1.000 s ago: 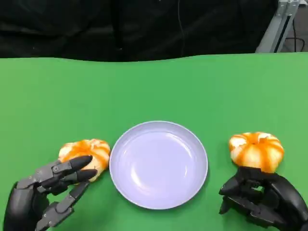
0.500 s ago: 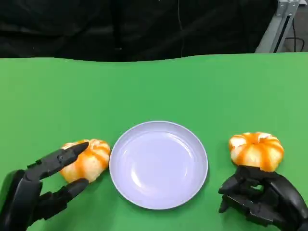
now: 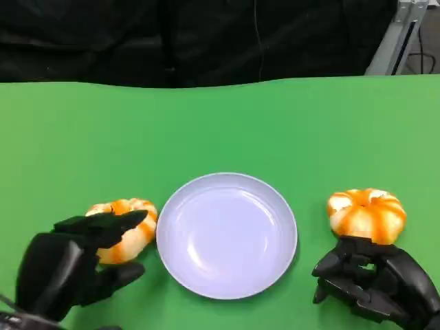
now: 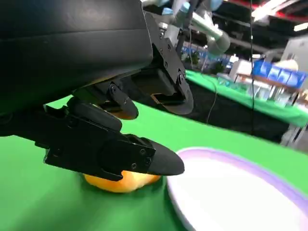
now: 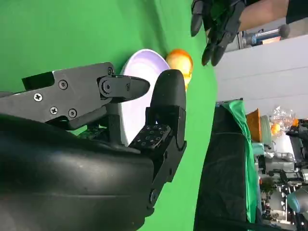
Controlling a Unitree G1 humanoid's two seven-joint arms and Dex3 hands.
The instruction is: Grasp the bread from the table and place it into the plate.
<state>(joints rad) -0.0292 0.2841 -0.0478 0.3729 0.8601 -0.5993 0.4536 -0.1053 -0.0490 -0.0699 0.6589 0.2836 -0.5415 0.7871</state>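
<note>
An orange-and-white round bread (image 3: 129,227) lies on the green table just left of the lavender plate (image 3: 227,176). My left hand (image 3: 72,265) reaches around it, one finger lying across its top and the thumb (image 3: 118,275) near its front edge. In the left wrist view the bread (image 4: 120,182) sits under my fingers (image 4: 120,154), beside the plate (image 4: 216,153). A second bread (image 3: 366,214) lies right of the plate. My right hand (image 3: 375,283) rests just in front of it, fingers curled in on nothing.
The green table (image 3: 220,124) stretches back to a dark backdrop. A metal stand (image 3: 395,38) rises at the far right corner. The right wrist view looks past my right hand (image 5: 96,120) to the plate (image 5: 144,60), the left bread (image 5: 179,61) and my left hand (image 5: 216,19).
My left hand has turned and moved forward, its fingers now arching over the left bread. The right hand, both breads and the plate have stayed still.
</note>
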